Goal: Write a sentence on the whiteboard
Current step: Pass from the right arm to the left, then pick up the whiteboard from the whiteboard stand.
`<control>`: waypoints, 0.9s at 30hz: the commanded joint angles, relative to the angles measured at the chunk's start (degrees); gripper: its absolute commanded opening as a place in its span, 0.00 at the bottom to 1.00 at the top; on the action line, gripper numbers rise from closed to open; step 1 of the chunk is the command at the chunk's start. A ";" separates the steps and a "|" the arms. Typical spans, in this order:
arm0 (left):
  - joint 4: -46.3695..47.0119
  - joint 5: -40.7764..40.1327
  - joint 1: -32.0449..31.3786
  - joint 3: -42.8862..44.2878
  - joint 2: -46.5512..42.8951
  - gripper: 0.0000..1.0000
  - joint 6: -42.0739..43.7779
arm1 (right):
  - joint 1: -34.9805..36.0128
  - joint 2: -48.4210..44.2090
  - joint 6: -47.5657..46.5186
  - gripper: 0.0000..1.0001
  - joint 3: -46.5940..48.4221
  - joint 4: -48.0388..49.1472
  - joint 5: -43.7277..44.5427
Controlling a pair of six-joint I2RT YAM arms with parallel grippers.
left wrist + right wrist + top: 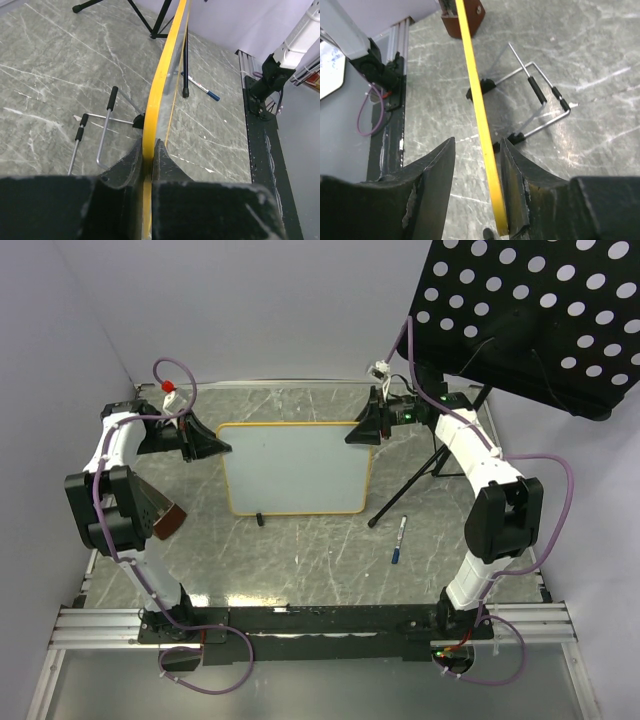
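The whiteboard [295,468], white with a thin orange frame, stands at the middle of the table between both arms. Its face looks blank in the top view, and no sentence is in view. My left gripper [222,448] is shut on the board's left edge; in the left wrist view both fingers [149,145] pinch the orange frame [159,85]. My right gripper [356,435] is at the board's right edge. In the right wrist view its jaws [477,141] stand apart, with the orange frame [477,100] close against the right finger and a gap on the left.
A blue-capped marker [399,540] lies on the table right of the board and also shows as the marker [200,86]. The black perforated music-stand panel [530,310] hangs over the back right, with its tripod legs [415,480] beside my right arm. A wire stand [540,100] sits behind the board.
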 commanded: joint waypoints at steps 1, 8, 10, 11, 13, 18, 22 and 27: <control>-1.87 8.40 1.08 1.38 -2.16 0.01 4.06 | 0.40 0.03 -4.23 0.49 -2.10 -3.92 -0.24; -1.87 8.84 1.26 1.64 -1.98 0.01 3.63 | -0.56 0.91 -8.45 0.48 -3.42 -8.22 0.12; -1.78 9.11 1.26 1.82 -1.89 0.01 3.71 | -1.00 1.00 -9.86 0.48 -3.77 -9.29 0.29; -1.87 9.19 1.35 1.82 -1.98 0.01 3.80 | -1.27 1.00 -10.04 0.48 -4.03 -9.64 0.29; -1.78 9.20 1.61 1.82 -2.07 0.01 3.63 | -1.53 0.74 -10.39 0.48 -4.91 -9.47 0.21; -1.87 9.63 1.97 1.64 -2.42 0.01 3.63 | -1.97 0.47 -11.62 0.25 -6.31 -10.78 -0.85; -1.87 9.72 2.05 1.56 -2.77 0.01 3.54 | -2.15 -0.84 -12.68 0.00 -7.63 -10.00 -1.99; -1.78 9.81 2.05 2.34 -4.18 0.01 1.87 | -2.41 -3.30 -10.84 0.00 -6.14 -8.33 -3.13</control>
